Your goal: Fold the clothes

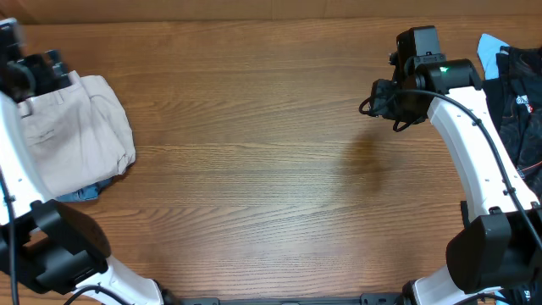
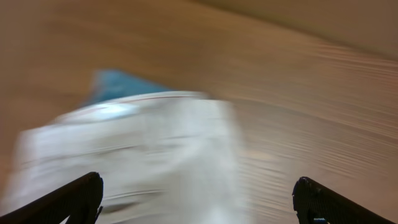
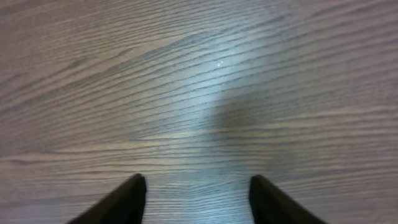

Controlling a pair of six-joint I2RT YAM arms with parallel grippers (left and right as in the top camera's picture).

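My left tool (image 2: 198, 186) and right tool (image 3: 196, 186) hang spread; a hasty swing could drag the shorts (image 1: 76, 140) off the jeans (image 1: 85, 193).

Overhead looks straight down on the whole wooden table (image 1: 254, 169), left wrist view low, blurred, near the khaki shorts (image 2: 143, 155) also seen overhead, right wrist view close above that table's surface.

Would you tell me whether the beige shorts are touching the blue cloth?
Touching. Overhead, the shorts lie on the blue cloth, whose edge peeks out beneath them.
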